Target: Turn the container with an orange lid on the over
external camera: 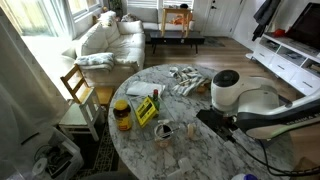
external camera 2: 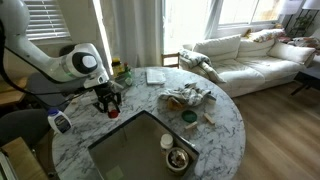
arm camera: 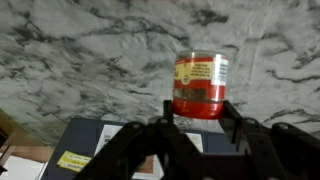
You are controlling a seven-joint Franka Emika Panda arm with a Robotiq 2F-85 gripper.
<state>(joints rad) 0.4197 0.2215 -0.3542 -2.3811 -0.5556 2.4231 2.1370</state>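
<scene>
The small container [arm camera: 200, 85] has a red labelled body and an orange-red lid [arm camera: 198, 103]. In the wrist view it sits just right of the middle, against the marble tabletop. My gripper [arm camera: 198, 112] has one black finger on each side of the lid and looks closed on it. In an exterior view the gripper [external camera 2: 108, 102] points down at the near left part of the round table, with the red of the container [external camera 2: 113, 113] showing at its tips. From the opposite side the gripper [external camera: 206, 117] hides the container.
The round marble table [external camera: 200, 155] carries an amber jar with a yellow lid [external camera: 122, 113], a yellow packet [external camera: 146, 108], a crumpled cloth [external camera 2: 188, 97], an open grey box, small cups and a bowl [external camera 2: 178, 158]. A chair [external camera: 78, 95] and a sofa [external camera 2: 250, 55] stand nearby.
</scene>
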